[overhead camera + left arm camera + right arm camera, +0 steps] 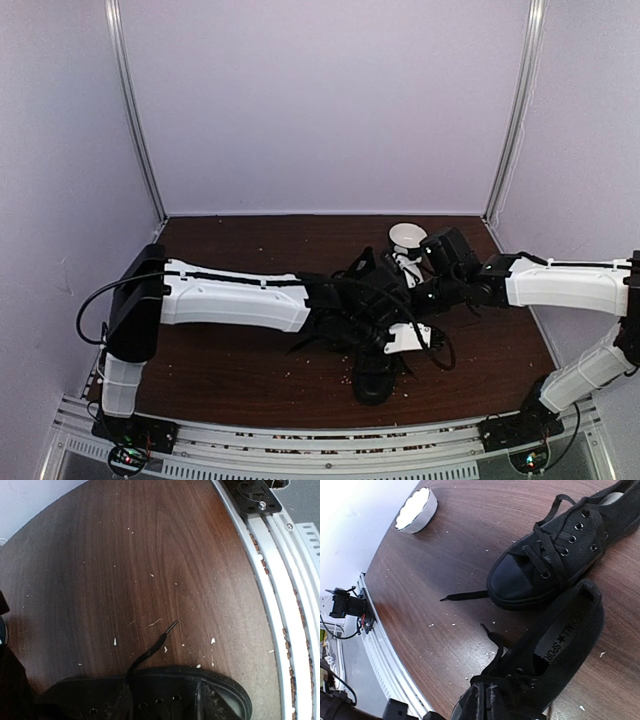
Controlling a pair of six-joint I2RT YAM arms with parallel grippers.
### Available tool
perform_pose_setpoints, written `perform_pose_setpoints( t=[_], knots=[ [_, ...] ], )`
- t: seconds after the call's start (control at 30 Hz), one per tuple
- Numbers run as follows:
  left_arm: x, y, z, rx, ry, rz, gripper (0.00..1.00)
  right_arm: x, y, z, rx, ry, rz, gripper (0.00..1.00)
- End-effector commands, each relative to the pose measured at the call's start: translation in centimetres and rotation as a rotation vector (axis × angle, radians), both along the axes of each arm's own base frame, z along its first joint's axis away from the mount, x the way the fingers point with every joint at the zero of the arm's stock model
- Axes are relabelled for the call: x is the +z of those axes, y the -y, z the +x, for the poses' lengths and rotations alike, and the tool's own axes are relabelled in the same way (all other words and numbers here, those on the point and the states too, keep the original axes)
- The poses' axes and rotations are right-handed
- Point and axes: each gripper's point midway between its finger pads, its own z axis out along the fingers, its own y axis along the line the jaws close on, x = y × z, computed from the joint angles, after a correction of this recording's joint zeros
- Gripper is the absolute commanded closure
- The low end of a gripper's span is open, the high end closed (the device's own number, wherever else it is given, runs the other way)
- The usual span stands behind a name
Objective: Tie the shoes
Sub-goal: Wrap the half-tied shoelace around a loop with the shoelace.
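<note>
Two black lace-up shoes lie mid-table. In the right wrist view one shoe (555, 555) lies farther off, a loose lace end (465, 596) stretched out beside its toe. The nearer shoe (560, 645) shows its printed insole. My right gripper (502, 692) is shut at this shoe's eyelets, on a lace (492, 647) that curls up from its fingertips. The left wrist view has a shoe's toe (200, 690) at the bottom and a free lace tip (167, 630) on the wood. My left gripper (385, 335) hovers over the shoes; its jaws do not show.
A white scalloped bowl (405, 237) stands at the back right; the bowl in the right wrist view is another one, at the table's left. The metal rail (280, 605) runs along the table's near edge. White crumbs dot the dark wood.
</note>
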Motion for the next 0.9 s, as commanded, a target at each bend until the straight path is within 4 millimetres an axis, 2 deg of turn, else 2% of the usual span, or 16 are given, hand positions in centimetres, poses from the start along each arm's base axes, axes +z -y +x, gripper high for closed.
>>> perform_pose_setpoints(
  t=[0.0, 0.07, 0.13, 0.2, 0.23, 0.33, 0.43, 0.5, 0.6, 0.67, 0.73, 0.8, 0.87],
  knots=[
    [8.2, 1.5, -1.3, -0.063, 0.037, -0.220, 0.55, 0.9, -0.8, 0.2, 0.014, 0.010, 0.037, 1.00],
    [9.8, 0.3, -2.1, -0.081, 0.027, -0.257, 0.61, 1.0, -0.9, 0.1, 0.017, 0.011, 0.041, 1.00],
    [11.1, -1.9, -2.7, -0.090, 0.028, -0.316, 0.66, 1.0, -0.9, 0.1, 0.018, 0.012, 0.041, 1.00],
    [12.2, -3.4, -2.7, -0.090, 0.023, -0.386, 0.68, 1.0, -0.9, 0.1, 0.021, 0.011, 0.041, 1.00],
    [12.1, -4.3, -2.3, -0.074, 0.009, -0.397, 0.69, 1.0, -1.0, 0.1, 0.023, 0.012, 0.043, 1.00],
    [11.2, -6.6, 0.8, 0.046, -0.034, -0.426, 0.70, 1.0, -1.1, 0.1, 0.028, 0.011, 0.046, 1.00],
    [9.6, -8.3, 5.0, 0.171, -0.028, -0.451, 0.69, 1.0, -1.2, 0.1, 0.031, 0.012, 0.049, 1.00],
    [8.3, -8.2, 6.5, 0.205, 0.001, -0.429, 0.65, 1.0, -1.1, 0.1, 0.030, 0.011, 0.047, 1.00],
    [7.0, -6.6, 7.2, 0.185, -0.008, -0.376, 0.62, 1.0, -1.1, 0.0, 0.031, 0.010, 0.048, 1.00],
    [6.9, -5.6, 7.3, 0.166, -0.025, -0.377, 0.61, 1.2, -1.1, 0.1, 0.030, 0.013, 0.051, 1.00],
    [6.9, -5.0, 7.1, 0.148, -0.030, -0.410, 0.64, 1.3, -1.1, 0.0, 0.029, 0.015, 0.053, 1.00],
    [6.8, -4.8, 6.9, 0.131, -0.038, -0.432, 0.72, 1.4, -1.1, 0.0, 0.029, 0.017, 0.057, 1.00],
    [5.9, -4.5, 6.8, 0.122, -0.057, -0.417, 0.77, 1.5, -1.2, 0.0, 0.030, 0.018, 0.059, 1.00]
  ],
)
